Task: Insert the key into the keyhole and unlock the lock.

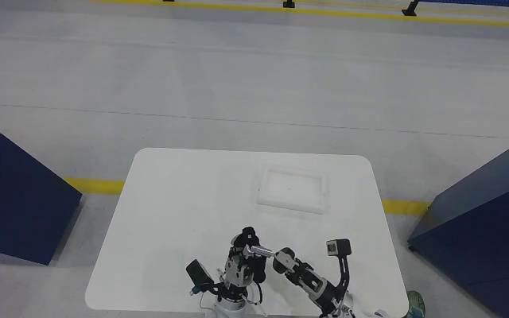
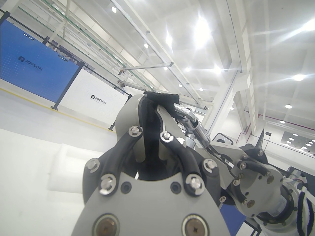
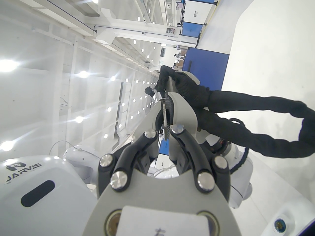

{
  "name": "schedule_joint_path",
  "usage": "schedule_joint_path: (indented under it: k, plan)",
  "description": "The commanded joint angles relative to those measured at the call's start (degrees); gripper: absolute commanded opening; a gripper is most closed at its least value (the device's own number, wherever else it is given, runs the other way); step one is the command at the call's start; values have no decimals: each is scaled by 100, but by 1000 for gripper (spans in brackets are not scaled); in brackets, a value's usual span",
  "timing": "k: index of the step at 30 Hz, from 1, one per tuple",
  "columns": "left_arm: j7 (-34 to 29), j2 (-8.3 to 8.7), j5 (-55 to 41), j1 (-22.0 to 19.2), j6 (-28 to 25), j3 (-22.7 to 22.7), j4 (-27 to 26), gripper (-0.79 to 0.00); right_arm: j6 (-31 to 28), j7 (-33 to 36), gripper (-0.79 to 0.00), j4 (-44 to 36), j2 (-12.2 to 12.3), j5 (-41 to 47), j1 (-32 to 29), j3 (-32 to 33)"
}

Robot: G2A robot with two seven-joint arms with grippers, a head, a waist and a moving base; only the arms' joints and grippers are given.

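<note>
- The lock (image 2: 184, 114) is held by its black cloth sleeve in the left gripper (image 2: 161, 99), which is clenched on it — a silver part and a long black loop stick out.
- The right gripper (image 3: 164, 99) pinches the flat key (image 3: 165, 120), seen edge-on; the key's tip is at the end of the lock's silver part.
- From above, both grippers meet over the table (image 1: 175, 222) near its front edge — the keyhole is too small to make out.
</note>
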Motion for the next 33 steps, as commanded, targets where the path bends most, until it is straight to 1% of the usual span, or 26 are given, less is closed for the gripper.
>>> schedule_joint_path:
  k: [1, 3, 4, 5, 6, 7, 9, 11, 12, 15, 18, 24, 29, 33]
  plan:
    - [-22, -2, -33, 7, -13, -1, -14, -785, -1, -21, -668, -3, -1, -19, -4, 6]
    - [-47, -3, -85, 18, -41, -6, -31, -785, -4, -53, -465, -11, -2, -38, -11, 8]
    - [-64, -3, -103, 20, -50, -10, -41, -785, -8, -60, -422, -14, -3, -45, -12, 10]
    - [-75, -3, -121, 24, -57, -16, -50, -785, -11, -74, -326, -16, -3, -47, -12, 19]
    - [-86, -4, -156, 33, -72, -21, -60, -785, -12, -79, -265, -19, -3, -48, -15, 27]
    - [-105, -4, -177, 35, -83, -26, -71, -785, -19, -89, -256, -24, -2, -40, -17, 39]
    - [-128, -4, -219, 46, -96, -37, -92, -785, -32, -91, -265, -29, 0, -31, -22, 69]
    - [-152, -4, -249, 54, -100, -47, -114, -785, -45, -86, -296, -36, 4, -23, -31, 105]
    - [-161, -5, -268, 62, -109, -49, -123, -785, -58, -91, -296, -39, 5, -6, -37, 126]
    - [-189, -4, -299, 71, -133, -60, -151, -785, -93, -75, -394, -32, 13, 25, -64, 201]
    - [-204, -2, -326, 80, -145, -76, -169, -785, -154, -35, -413, -6, 25, 95, -108, 296]
    - [-222, -5, -381, 95, -165, -93, -200, -785, -311, 115, -499, 37, 51, 272, -206, 482]
    - [-241, -8, -404, 102, -181, -101, -209, -785, -351, 207, -533, 29, 61, 334, -241, 552]
    - [-255, -9, -416, 107, -192, -110, -219, -785, -336, 237, -637, 31, 62, 332, -240, 549]
